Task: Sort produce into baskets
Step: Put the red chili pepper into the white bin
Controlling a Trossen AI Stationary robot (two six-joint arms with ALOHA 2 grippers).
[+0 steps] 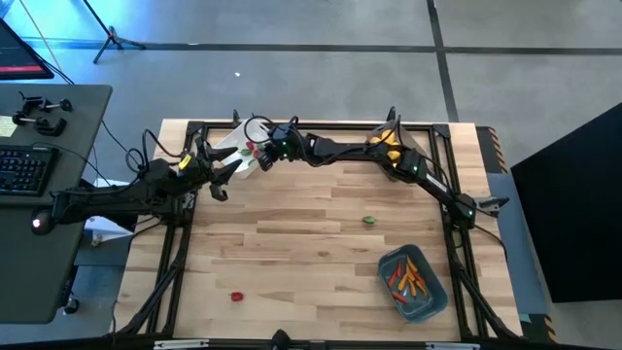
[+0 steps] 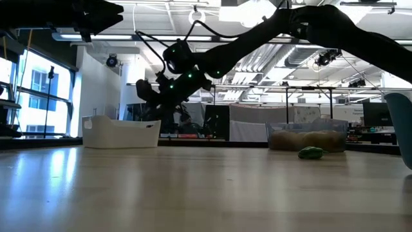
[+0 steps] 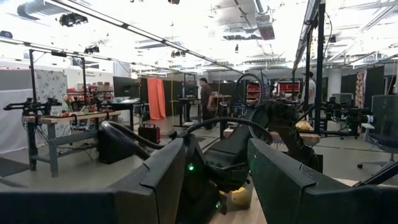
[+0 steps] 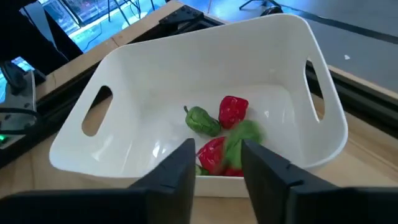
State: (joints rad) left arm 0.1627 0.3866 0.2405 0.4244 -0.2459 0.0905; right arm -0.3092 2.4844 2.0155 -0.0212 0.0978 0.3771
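Note:
The white basket (image 1: 236, 146) stands at the table's far left and holds red and green pieces (image 4: 232, 111). My right gripper (image 4: 217, 163) hangs open just above it, also seen in the high view (image 1: 260, 154). A blurred green piece (image 4: 244, 134) shows in the basket just past its fingertips, apart from them. My left gripper (image 1: 219, 180) is open and empty beside the basket's near side, above the table. A green piece (image 1: 368, 220) lies mid-table and a red piece (image 1: 235, 296) lies near the front edge.
A grey basket (image 1: 391, 148) with yellow and orange fruits stands at the far right, under my right arm. A blue basket (image 1: 413, 282) with orange and red carrot-like pieces stands at the near right. In the low view the green piece (image 2: 311, 153) lies before the grey basket (image 2: 308, 138).

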